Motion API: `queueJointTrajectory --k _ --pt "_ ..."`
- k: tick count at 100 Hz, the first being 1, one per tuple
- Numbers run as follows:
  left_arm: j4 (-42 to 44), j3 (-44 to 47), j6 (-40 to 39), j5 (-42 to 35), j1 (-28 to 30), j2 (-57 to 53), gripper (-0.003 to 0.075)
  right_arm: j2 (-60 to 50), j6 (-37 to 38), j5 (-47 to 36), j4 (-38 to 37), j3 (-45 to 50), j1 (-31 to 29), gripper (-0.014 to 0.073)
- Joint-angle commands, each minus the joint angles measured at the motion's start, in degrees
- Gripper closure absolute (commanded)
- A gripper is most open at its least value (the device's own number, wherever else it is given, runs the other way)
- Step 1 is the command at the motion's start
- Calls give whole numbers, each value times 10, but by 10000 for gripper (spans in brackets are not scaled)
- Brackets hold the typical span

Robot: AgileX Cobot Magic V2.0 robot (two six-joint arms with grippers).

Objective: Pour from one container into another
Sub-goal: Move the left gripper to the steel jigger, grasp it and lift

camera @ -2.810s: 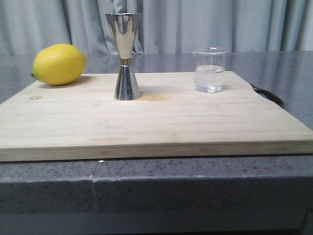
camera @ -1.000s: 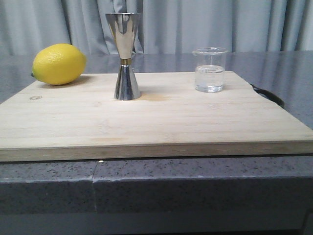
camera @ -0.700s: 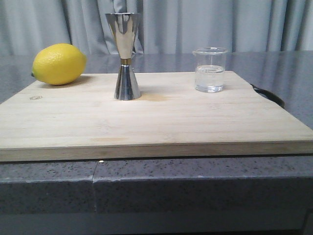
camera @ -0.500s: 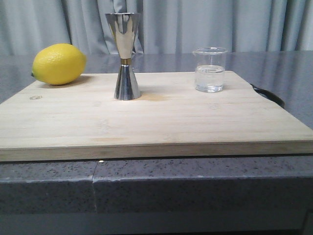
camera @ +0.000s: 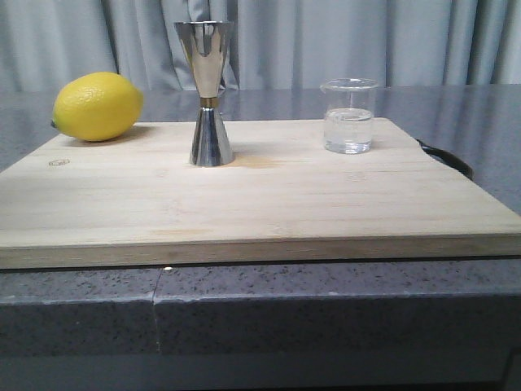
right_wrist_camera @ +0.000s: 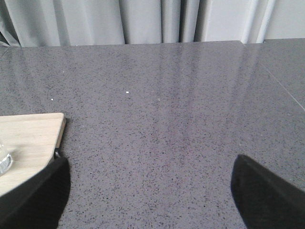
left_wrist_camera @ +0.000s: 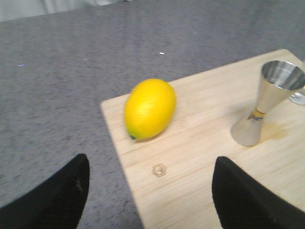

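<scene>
Standing upright on the board (camera: 269,204), the jigger (camera: 207,94) sits left of centre in the front view, with the beaker (camera: 349,116) well apart to its right, part-filled with clear liquid, and a lemon (camera: 97,106) at the board's far left corner; the board lies on the grey tabletop (camera: 326,309).

From the left wrist, the left fingers (left_wrist_camera: 57,195) are spread wide and hold nothing, with the lemon (left_wrist_camera: 149,109) and jigger (left_wrist_camera: 264,109) on the board (left_wrist_camera: 200,181) beyond them.

From the right wrist, the right fingers (right_wrist_camera: 267,191) are also wide apart and empty, over bare tabletop (right_wrist_camera: 157,109); only a sliver of the beaker (right_wrist_camera: 4,160) shows at the board's (right_wrist_camera: 28,133) edge.
</scene>
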Motion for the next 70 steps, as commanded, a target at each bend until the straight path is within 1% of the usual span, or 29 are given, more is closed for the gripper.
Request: queueJointTrajectory --k 1,9,16,24,28,29,36,48,58,70 --pt "-109 -19 114 -10 1 40 228 7 -2 -53 -5 -21 -1 -26" --pt "-205 -18 208 21 1 78 229 7 -2 -55 -5 -21 -1 -26" --pt "-285 -15 321 49 1 114 229 7 -2 -55 -5 -21 -1 -26" --pt "-357 -11 405 50 1 148 229 7 -2 -55 -5 -21 -1 -26" --pt "-379 -11 426 52 1 163 229 7 -2 -55 -9 -21 -1 -26" --pt "-387 -10 443 54 1 169 229 7 -2 -55 -10 -21 -1 -26" --pt "-424 -10 499 82 1 197 229 7 -2 -55 -14 -21 -1 -26" --pt "-483 -10 616 193 1 250 229 7 -2 -55 -14 -21 -1 -26" --pt "-517 -10 667 254 1 295 229 7 -2 -55 -14 -21 -1 -26" --pt "-542 -10 713 298 1 338 229 7 -2 -56 -14 -21 -1 -26"
